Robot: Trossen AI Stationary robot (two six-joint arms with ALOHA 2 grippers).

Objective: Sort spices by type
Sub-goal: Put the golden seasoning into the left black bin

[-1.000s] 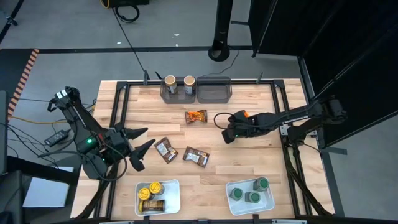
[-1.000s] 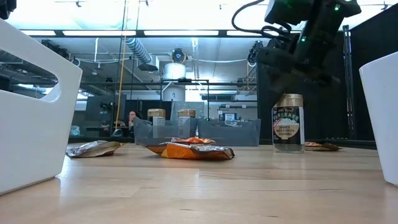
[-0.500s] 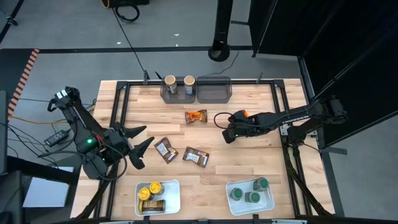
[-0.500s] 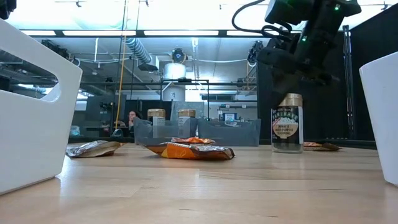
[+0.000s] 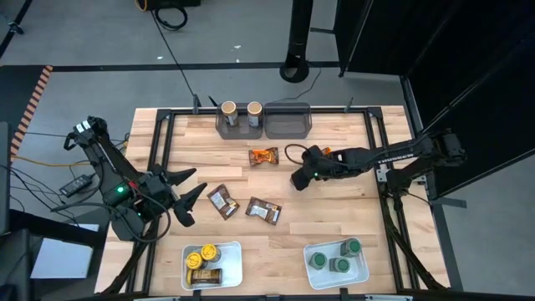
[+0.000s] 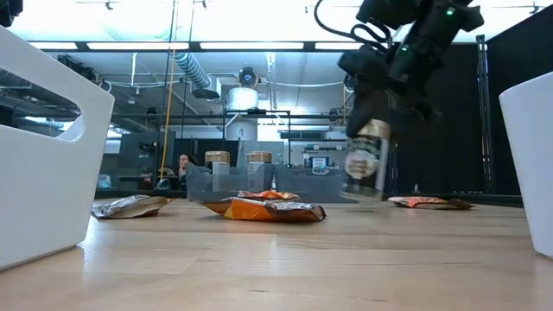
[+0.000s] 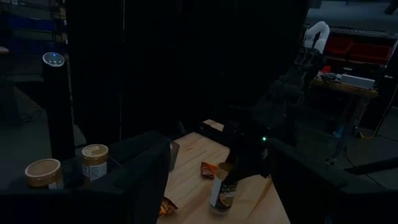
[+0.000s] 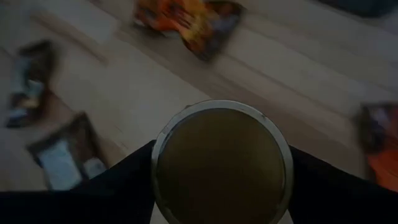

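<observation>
My right gripper [image 5: 299, 178] is shut on a small round jar with a tan lid [image 6: 367, 160] at mid-table; the lid fills the right wrist view [image 8: 221, 162]. My left gripper [image 5: 189, 199] is open and empty near the table's left edge. An orange packet [image 5: 264, 156] and two brown packets [image 5: 222, 201] [image 5: 263, 210] lie flat on the wood. Another orange packet [image 6: 429, 203] lies beyond the jar in the low view. Two tan-lidded jars [image 5: 227, 109] [image 5: 254, 109] stand in a grey bin. My right gripper pinches the jar's round side just below the lid [image 8: 155, 186] between its two fingers, one finger [image 8: 118, 186] on each side. The fingers come from above, slanting in from the table's right. The jar hangs tilted, its bottom [image 6: 361, 192] a little off the table.
Two grey bins [image 5: 288, 124] stand at the far edge. A white tray [image 5: 234, 251] at the near left holds yellow-lidded jars, one lying on its side. A white tray [image 5: 313, 251] at the near right holds green-lidded jars. Bare wood lies between the packets and the trays.
My right gripper has moved toward the table's left edge with the tan-lidded jar. The jar stood upright on the table; now it is lifted a little and tilted.
</observation>
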